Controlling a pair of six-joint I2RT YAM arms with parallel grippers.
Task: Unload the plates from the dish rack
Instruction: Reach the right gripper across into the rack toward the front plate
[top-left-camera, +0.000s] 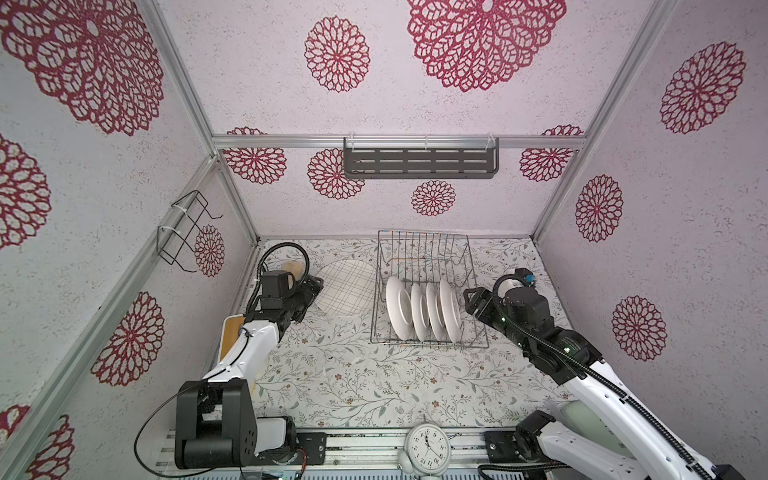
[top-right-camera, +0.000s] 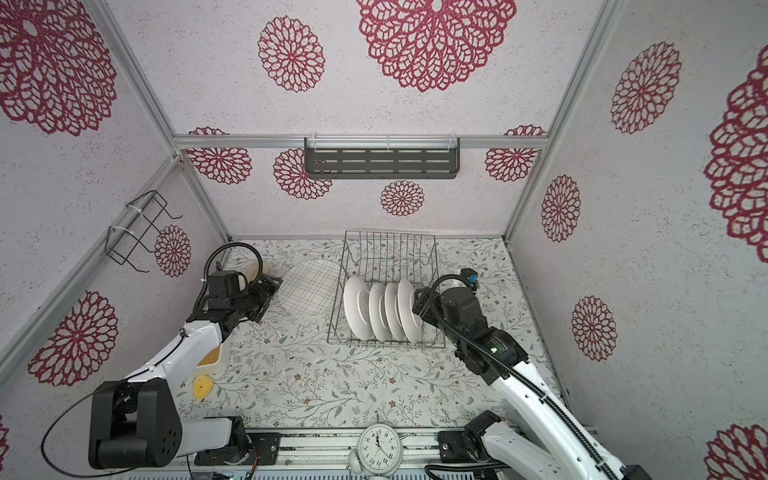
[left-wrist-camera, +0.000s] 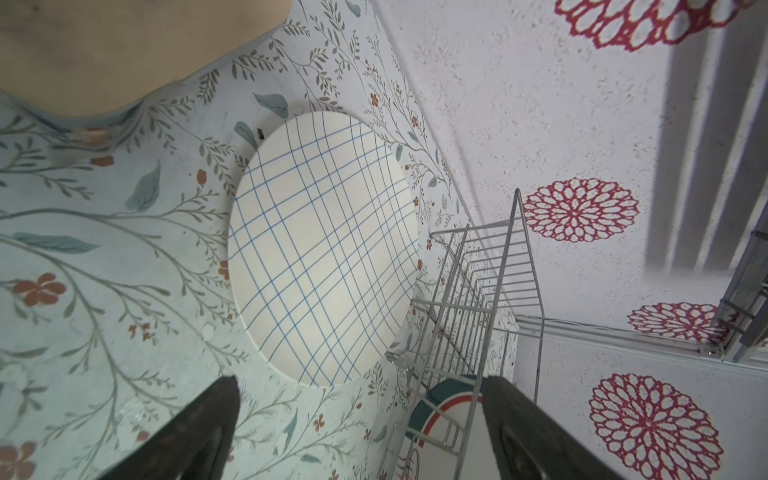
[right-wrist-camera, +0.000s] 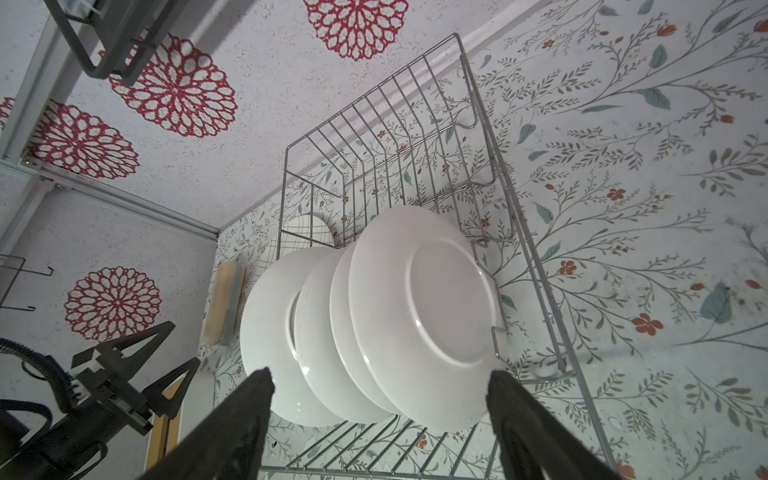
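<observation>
Facing plates (right-wrist-camera: 419, 291): right gripper (right-wrist-camera: 380, 374), left gripper (left-wrist-camera: 361, 380), fingers (right-wrist-camera: 243, 419) spread, empty.
Skewed pinch could topple neighbours or drag the dish rack (right-wrist-camera: 386, 133).

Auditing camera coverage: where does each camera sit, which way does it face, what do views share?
Top views: high in front, facing down toward the back wall; left arm and right arm show.
Left wrist: on left arm, looking past its open jaws at the flat grid plate.
Right wrist: on right arm, looking past its open jaws at four upright plates in the dish rack.
Shared: all show dish rack, grid plate.
</observation>
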